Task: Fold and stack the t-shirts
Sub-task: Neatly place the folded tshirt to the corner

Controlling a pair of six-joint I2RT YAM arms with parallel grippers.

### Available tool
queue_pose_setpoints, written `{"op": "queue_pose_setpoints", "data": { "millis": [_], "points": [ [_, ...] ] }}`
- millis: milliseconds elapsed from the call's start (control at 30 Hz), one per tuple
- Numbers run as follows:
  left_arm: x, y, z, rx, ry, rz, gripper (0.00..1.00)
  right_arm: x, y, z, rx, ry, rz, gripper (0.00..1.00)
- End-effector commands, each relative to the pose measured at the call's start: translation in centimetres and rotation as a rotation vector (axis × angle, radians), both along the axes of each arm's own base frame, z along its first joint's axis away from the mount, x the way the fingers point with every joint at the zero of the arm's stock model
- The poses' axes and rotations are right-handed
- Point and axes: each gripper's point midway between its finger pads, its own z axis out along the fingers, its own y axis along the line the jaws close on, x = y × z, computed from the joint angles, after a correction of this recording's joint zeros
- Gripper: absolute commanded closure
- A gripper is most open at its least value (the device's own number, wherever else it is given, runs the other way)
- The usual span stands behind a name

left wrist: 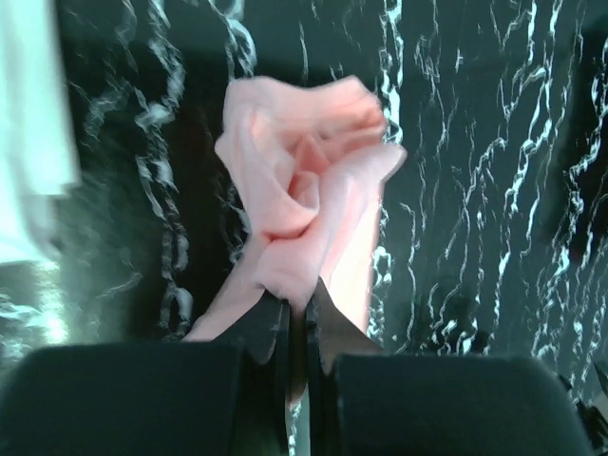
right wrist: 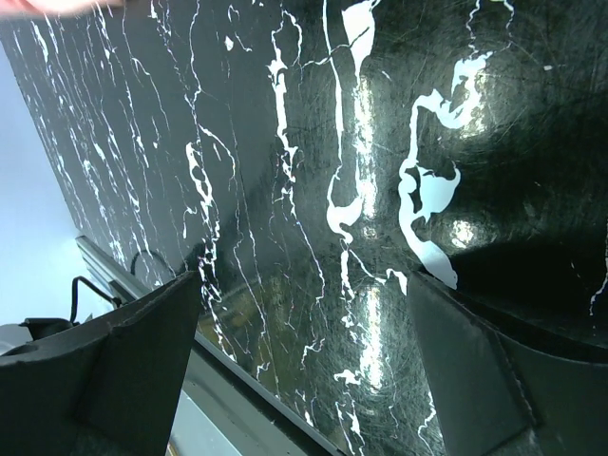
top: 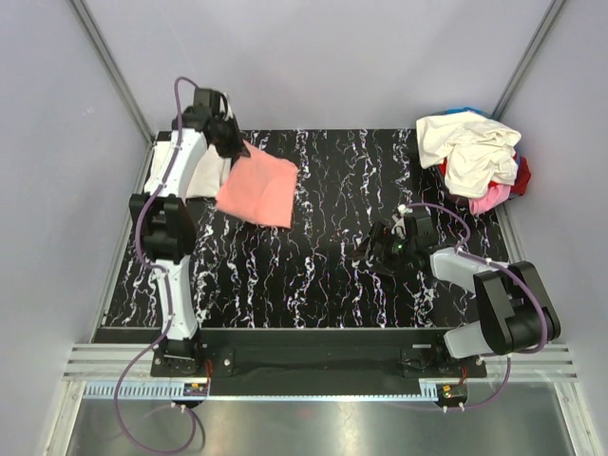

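A salmon-pink t-shirt (top: 256,188) lies folded at the back left of the table, its far corner lifted. My left gripper (top: 231,142) is shut on that corner; in the left wrist view the pink cloth (left wrist: 304,190) bunches up from between the closed fingertips of the left gripper (left wrist: 302,306). A folded white t-shirt (top: 202,176) lies beside it, partly under the left arm, and shows at the left edge of the wrist view as the white t-shirt (left wrist: 28,142). My right gripper (top: 385,249) hovers low over bare table at centre right, open and empty, its fingers (right wrist: 142,351) wide apart.
A loose pile of t-shirts (top: 475,157), cream on top with red, bright pink and blue beneath, sits at the back right corner. The black marbled table (top: 323,275) has a metal rail along its near edge. Grey walls enclose the sides.
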Motion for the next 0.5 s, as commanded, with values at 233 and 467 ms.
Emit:
{"op": "queue_pose_setpoints", "data": {
  "millis": [233, 467],
  "points": [
    [1.5, 7.3, 5.1, 0.120, -0.063, 0.046, 0.99, 1.0, 0.9, 1.1, 0.031, -0.042, 0.027, 0.05],
    [2.4, 10.9, 7.9, 0.099, -0.152, 0.089, 0.99, 1.0, 1.0, 1.0, 0.038, -0.042, 0.029, 0.05]
  ]
}}
